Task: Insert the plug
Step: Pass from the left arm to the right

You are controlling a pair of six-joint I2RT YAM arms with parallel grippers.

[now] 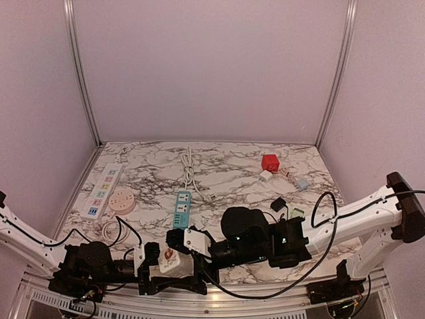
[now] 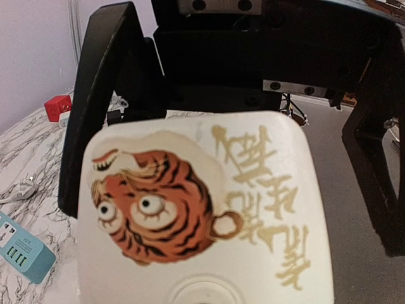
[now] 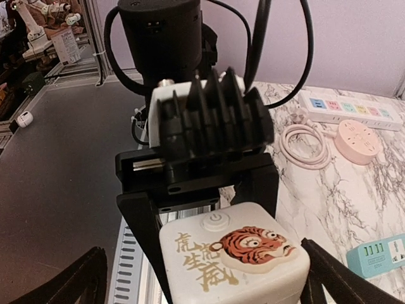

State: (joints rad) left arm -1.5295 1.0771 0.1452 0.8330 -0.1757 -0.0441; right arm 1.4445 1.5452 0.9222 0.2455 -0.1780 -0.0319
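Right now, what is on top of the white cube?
A tiger picture, gold characters and a round button show there. The left end effector grips the white cube, covering its sides; the underside is hidden.

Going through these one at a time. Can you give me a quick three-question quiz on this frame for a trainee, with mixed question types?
1. Multiple choice: what does the left gripper hold?
A. a red cube
B. the white tiger-print cube
C. a teal power strip

2. True or false: the right gripper is clamped shut on that cube.

3. Fill the gap: the round socket hub beside the long white power strip is ____ in colour.

Key
1. B
2. False: its jaws stand wide open, one on either side of the cube.
3. pink
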